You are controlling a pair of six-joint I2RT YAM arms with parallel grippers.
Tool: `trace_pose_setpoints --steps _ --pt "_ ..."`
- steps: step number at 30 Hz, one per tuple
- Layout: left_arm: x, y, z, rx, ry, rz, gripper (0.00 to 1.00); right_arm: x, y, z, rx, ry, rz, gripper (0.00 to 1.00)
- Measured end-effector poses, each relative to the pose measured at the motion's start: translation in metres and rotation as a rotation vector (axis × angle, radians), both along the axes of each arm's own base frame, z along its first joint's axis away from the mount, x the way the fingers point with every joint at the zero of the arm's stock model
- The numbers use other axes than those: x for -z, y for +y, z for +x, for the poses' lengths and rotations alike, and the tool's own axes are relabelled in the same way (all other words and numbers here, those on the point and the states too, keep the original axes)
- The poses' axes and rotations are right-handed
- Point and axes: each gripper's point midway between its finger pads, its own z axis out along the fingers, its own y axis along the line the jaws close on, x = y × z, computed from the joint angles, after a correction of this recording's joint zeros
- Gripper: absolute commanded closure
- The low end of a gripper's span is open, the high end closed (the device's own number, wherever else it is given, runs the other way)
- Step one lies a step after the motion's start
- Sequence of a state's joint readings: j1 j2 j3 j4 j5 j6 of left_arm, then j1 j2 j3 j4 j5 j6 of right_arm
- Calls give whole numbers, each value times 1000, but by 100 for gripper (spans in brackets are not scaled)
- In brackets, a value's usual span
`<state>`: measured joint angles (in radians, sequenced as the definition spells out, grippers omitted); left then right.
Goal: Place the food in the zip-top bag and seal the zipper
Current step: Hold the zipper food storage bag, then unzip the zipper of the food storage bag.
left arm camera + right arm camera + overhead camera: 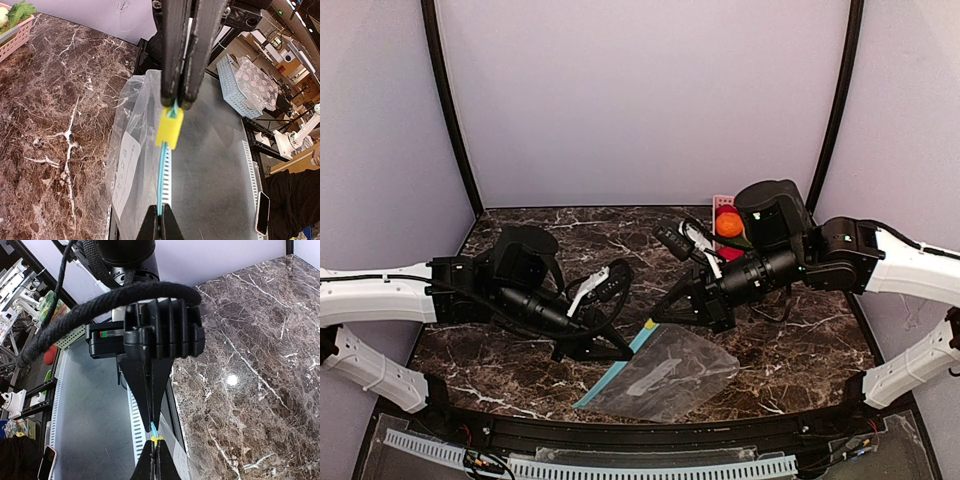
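Note:
The clear zip-top bag [670, 375] is held up near the table's front edge, its whitish label [124, 170] facing up. Its teal zipper [161, 185] is held taut between both grippers. My left gripper [160, 222] is shut on the zipper strip. My right gripper [156, 452] is shut on the zipper at the yellow slider [169, 127], facing the left one a short way along the strip. In the top view the left gripper [623, 352] and right gripper [655, 318] meet at the bag's upper left edge. Food [728, 224] sits in a pink basket [17, 36] at the back right, with a leafy green [21, 9] showing.
A white slotted rail [620, 468] runs along the front below the table edge. Beyond the edge stands a pale blue crate [231, 79] on a grey shelf. A thick black cable [115, 302] loops over the left arm's wrist.

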<state>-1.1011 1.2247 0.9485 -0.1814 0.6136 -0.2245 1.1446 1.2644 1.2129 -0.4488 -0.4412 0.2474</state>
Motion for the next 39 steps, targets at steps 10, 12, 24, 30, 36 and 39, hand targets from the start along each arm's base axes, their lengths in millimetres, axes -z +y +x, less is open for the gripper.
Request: trace_pose_setpoints --steps 10,12,24,30,36,39 --pt "-3 -1 5 -18 -6 -11 49 2 1 0 1 -3 7 100" --pt "-6 -3 7 -30 -11 -26 43 4 0 0 3 0 9 100" --pt "-47 -17 23 -80 -72 -158 50 -4 1 1 11 -1 50 100" --pt "-55 -22 27 -85 -88 -194 55 -6 1 1 12 -3 58 100" --pt "-49 -26 28 -85 -82 -184 57 -6 2 1 12 -4 61 100" --pt "-46 -27 29 -86 -76 -175 61 -7 2 1 12 -5 62 100"
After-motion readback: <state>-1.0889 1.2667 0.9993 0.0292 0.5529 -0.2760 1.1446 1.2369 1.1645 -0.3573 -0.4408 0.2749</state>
